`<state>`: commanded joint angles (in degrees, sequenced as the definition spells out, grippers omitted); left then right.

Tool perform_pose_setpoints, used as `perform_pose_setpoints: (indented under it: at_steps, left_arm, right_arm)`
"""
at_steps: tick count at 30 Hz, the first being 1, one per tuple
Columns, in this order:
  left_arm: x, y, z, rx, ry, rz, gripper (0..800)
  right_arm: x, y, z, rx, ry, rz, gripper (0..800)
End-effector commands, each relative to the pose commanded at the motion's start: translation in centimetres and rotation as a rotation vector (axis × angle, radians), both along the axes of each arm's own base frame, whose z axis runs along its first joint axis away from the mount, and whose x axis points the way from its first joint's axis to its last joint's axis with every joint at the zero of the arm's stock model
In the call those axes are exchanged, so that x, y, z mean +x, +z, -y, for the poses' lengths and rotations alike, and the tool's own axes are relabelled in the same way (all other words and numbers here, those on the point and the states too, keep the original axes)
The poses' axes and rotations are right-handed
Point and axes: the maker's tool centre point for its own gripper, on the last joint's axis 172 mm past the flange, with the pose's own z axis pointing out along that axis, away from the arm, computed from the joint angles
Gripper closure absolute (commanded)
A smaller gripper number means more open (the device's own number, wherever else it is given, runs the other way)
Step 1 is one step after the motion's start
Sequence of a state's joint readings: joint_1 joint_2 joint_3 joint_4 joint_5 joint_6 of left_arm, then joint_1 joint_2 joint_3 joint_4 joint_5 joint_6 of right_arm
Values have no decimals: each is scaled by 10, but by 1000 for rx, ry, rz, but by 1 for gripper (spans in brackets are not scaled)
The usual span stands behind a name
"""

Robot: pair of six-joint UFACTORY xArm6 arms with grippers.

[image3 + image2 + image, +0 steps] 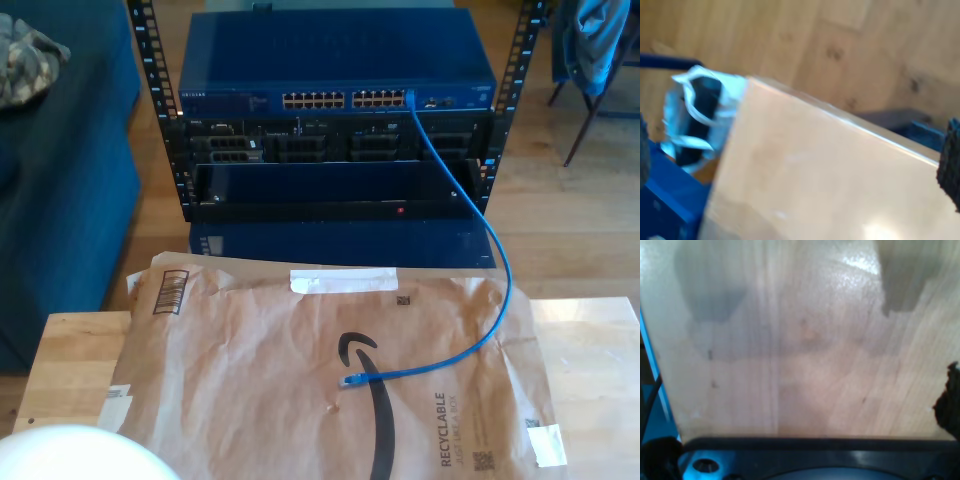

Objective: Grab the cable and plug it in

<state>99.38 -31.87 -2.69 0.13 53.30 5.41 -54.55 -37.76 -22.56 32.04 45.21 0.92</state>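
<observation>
The cable (497, 250) has one end already plugged into the switch (335, 75). Its free plug (347, 381) lies in front, on the paper envelope (300, 400), ungrasped. Jaw state of both grippers: open.

My first gripper (805, 425) points down at a flat surface. One dark pad (949, 402) shows, and the two finger shadows it casts lie well apart, so the jaws stand wide with nothing between them. My second gripper (796, 162) is tilted, with dark pads (951, 167) at both edges of its view, spread wide and holding nothing. In the exterior view a white rounded arm part (80, 455) sits at seven o'clock; I cannot tell which arm it belongs to.
</observation>
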Motion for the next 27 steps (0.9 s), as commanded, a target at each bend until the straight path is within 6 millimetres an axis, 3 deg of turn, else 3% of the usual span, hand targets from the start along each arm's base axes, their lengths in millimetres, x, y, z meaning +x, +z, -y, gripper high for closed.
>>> perform_pose_setpoints:
  at_steps: [3,11,15,18,27]
  left_arm:
    - [0,0,0,0,1,1,0]
    - [0,0,0,0,0,0,0]
    - [0,0,0,0,0,0,0]
    - [0,0,0,0,0,0,0]
    - [0,0,0,0,0,0,0]
  right_arm:
    - [-53,-9,-6,64,2,-116,2]
    - [-152,-29,-7,94,-31,-351,2]
    - [-181,-53,-19,153,-94,-380,2]
    - [-208,-69,-31,165,-50,-488,2]
    - [-236,-111,-72,277,-49,-546,2]
